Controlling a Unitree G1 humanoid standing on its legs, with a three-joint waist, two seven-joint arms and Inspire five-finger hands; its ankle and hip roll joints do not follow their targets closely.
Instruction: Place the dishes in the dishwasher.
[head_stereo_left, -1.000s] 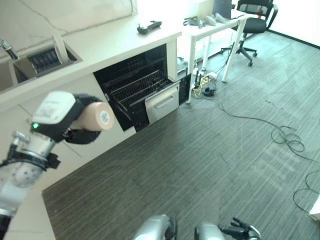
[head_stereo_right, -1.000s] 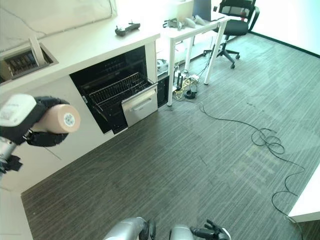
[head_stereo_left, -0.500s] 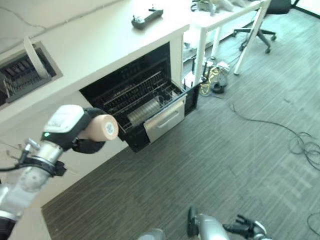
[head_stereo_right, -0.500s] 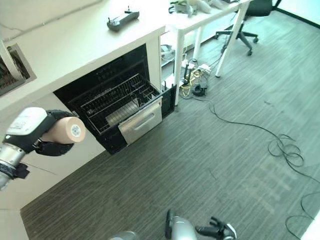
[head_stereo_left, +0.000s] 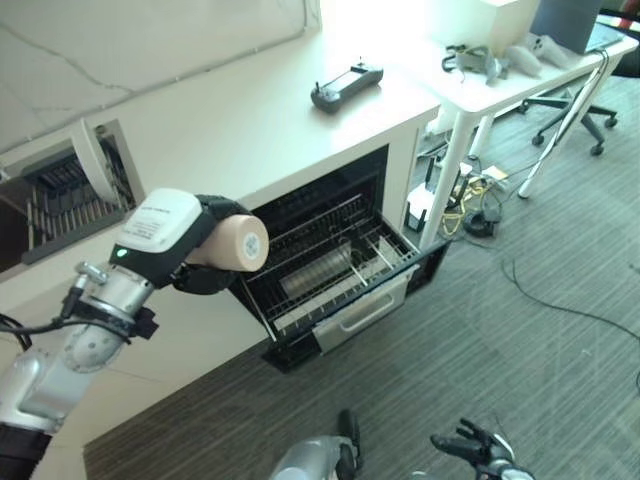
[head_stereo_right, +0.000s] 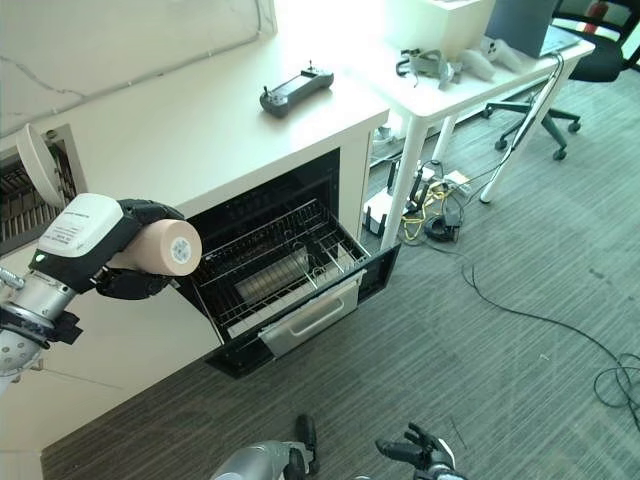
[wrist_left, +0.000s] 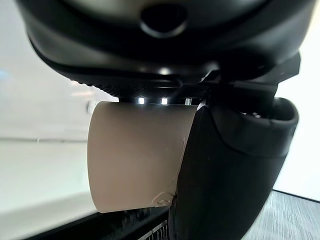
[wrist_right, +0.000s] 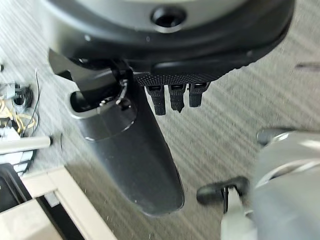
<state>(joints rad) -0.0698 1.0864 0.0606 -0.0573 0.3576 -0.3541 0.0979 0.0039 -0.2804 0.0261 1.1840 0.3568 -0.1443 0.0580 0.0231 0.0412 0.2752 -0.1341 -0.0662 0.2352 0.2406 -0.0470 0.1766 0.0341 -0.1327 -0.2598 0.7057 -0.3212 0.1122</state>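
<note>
Cup carried toward open dishwasher.
Left hand (head_stereo_left: 200, 262) grips beige cup (head_stereo_left: 232, 243) sideways, raised beside the worktop (head_stereo_left: 250, 120), just left of the pulled-out dishwasher rack (head_stereo_left: 335, 268); right hand (head_stereo_left: 470, 447) hangs low, fingers relaxed.

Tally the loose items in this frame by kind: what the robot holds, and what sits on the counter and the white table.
Beige cup, held in the left hand: 1
Dark handheld controller on the counter: 1
White controllers on the white table: 2
Headset on that table: 1
Laptop on that table: 1
Box on that table: 1
Total: 7
</note>
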